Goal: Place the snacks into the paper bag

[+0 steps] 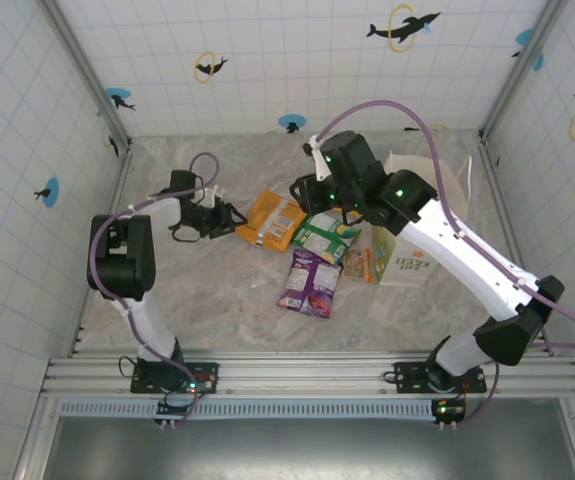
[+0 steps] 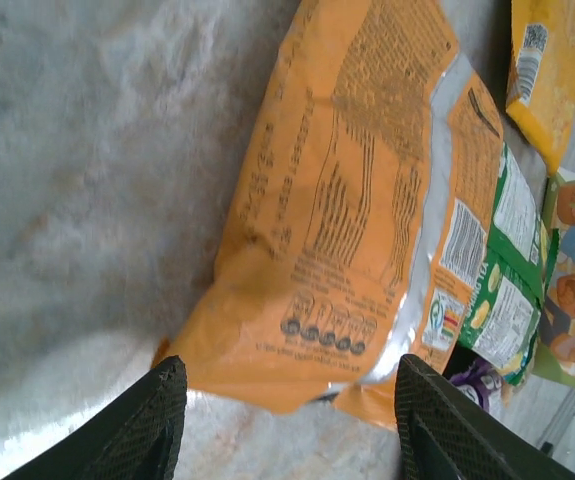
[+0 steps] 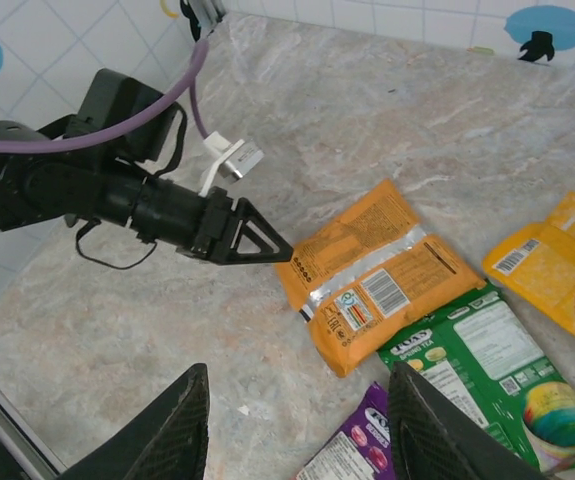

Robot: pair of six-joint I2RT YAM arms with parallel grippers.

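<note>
Several snacks lie mid-table: an orange packet [image 1: 272,220] [image 2: 347,200] [image 3: 377,270], a green one [image 1: 327,237] [image 3: 497,360], a purple one [image 1: 310,282] [image 3: 357,450] and a yellow-orange one [image 3: 557,270] [image 2: 547,70]. The white paper bag [image 1: 407,255] with its printed logo stands to their right, partly behind my right arm. My left gripper [image 1: 229,218] [image 2: 287,420] [image 3: 282,250] is open, low at the orange packet's left end, with the packet's edge just ahead of its fingers. My right gripper [image 1: 305,192] [image 3: 297,425] hangs open above the packets, holding nothing.
Tiled walls [image 1: 27,150] close in the marble table [image 1: 217,290] on three sides. Bare table lies left of and in front of the packets. The left arm's purple cable [image 3: 182,90] loops above its wrist.
</note>
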